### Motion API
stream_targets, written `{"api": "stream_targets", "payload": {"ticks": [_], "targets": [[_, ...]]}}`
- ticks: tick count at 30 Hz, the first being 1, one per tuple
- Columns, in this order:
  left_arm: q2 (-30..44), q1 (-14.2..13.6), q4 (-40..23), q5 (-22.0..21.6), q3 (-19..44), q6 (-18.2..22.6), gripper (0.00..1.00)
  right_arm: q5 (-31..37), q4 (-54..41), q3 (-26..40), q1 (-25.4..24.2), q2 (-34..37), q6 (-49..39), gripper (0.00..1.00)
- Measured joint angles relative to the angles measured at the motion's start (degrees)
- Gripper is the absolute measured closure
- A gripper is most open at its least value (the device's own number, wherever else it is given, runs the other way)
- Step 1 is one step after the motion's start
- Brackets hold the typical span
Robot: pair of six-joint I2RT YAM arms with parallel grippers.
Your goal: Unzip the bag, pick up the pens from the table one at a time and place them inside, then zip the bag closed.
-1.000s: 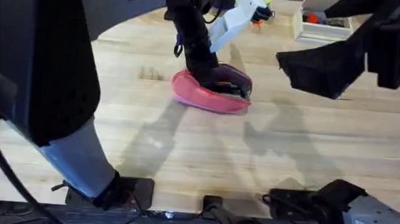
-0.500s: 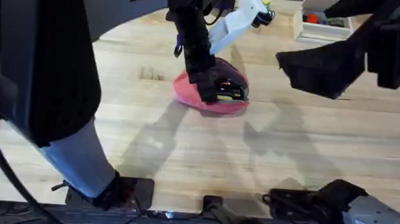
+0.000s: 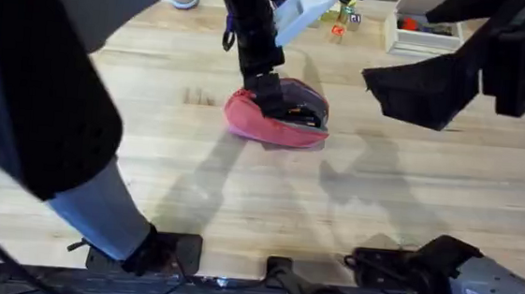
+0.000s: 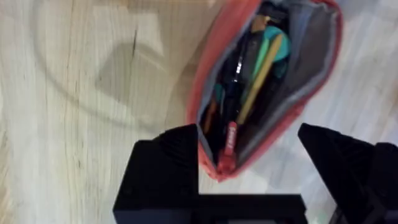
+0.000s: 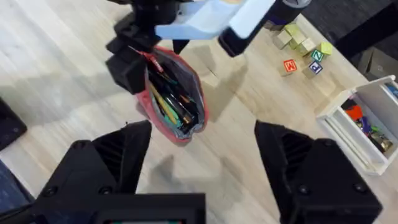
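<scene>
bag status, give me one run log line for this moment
bag: unzipped, pens inside | left gripper: open, at bag's end with the zipper pull | right gripper: open, raised off to the side | zip: not done

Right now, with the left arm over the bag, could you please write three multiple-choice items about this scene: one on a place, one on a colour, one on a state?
1. Where is the white box?
A. at the table's far right edge
B. beside the left arm's base
C. under the bag

2. What colour is the bag's lining?
A. yellow
B. grey
C. blue

3. What is the state of the bag?
A. zipped closed
B. open, with pens inside
C. open and empty

Answers:
1. A, since the overhead view shows the box far back on the right of the table.
2. B, since the left wrist view shows grey fabric inside the pink shell.
3. B, since the left wrist view looks into the unzipped mouth at several pens, with the left gripper's fingers apart on both sides of the bag's end.
</scene>
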Motion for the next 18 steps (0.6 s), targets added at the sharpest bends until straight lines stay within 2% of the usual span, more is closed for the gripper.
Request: {"api": "stream_targets", "payload": {"ticks": [5, 9, 13, 18], "targets": [[-4.44, 0.34, -1.76, -0.09, 0.00, 1.83, 0.006, 0.02, 0.00, 0.00, 0.00, 0.00, 0.00, 0.005], [-9.51, 2.47, -2.73, -0.08, 0.00, 2.90, 0.006, 0.00, 0.00, 0.00, 0.00, 0.00, -0.02, 0.005], [-14.27, 6.87, -4.68, 0.21, -0.06, 5.91, 0.006, 0.02, 0.00, 0.00, 0.00, 0.00, -0.02, 0.005], [-20.86, 14.78, -4.20, 3.15, -4.90, 11.50, 0.006, 0.02, 0.00, 0.00, 0.00, 0.00, -0.02, 0.006]]}}
